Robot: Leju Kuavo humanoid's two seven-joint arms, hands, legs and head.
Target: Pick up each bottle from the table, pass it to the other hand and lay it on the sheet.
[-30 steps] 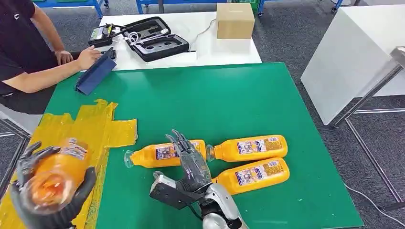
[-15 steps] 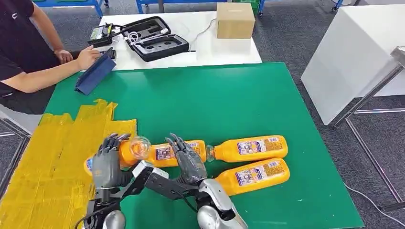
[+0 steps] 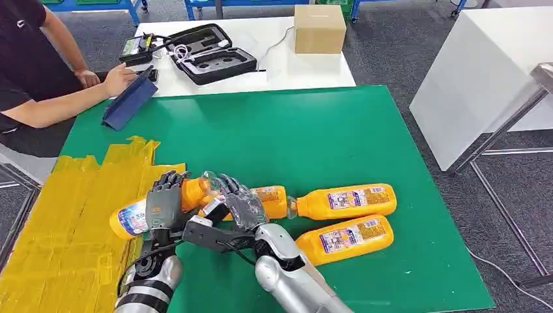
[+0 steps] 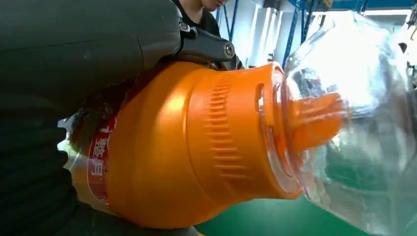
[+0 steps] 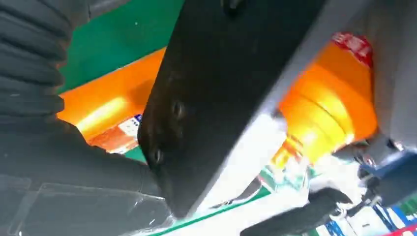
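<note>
Left hand (image 3: 164,203) wrapped around an orange bottle (image 3: 153,207), held tilted above the yellow sheet's (image 3: 62,225) edge. Right hand (image 3: 236,202) with fingers spread at the clear cap; holding nothing. From the left wrist: ribbed orange shoulder (image 4: 196,147), glossy transparent cap. Three more bottles (image 3: 345,202) lying on smooth green table (image 3: 293,137). Sheet crinkled, taped.

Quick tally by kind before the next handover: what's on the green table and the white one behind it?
Orange bottles: 4, one held in the left hand, three lying on the table
Yellow sheets: 1
Blue folders: 1
Black cases: 1
Cardboard boxes: 1
Total: 8
</note>
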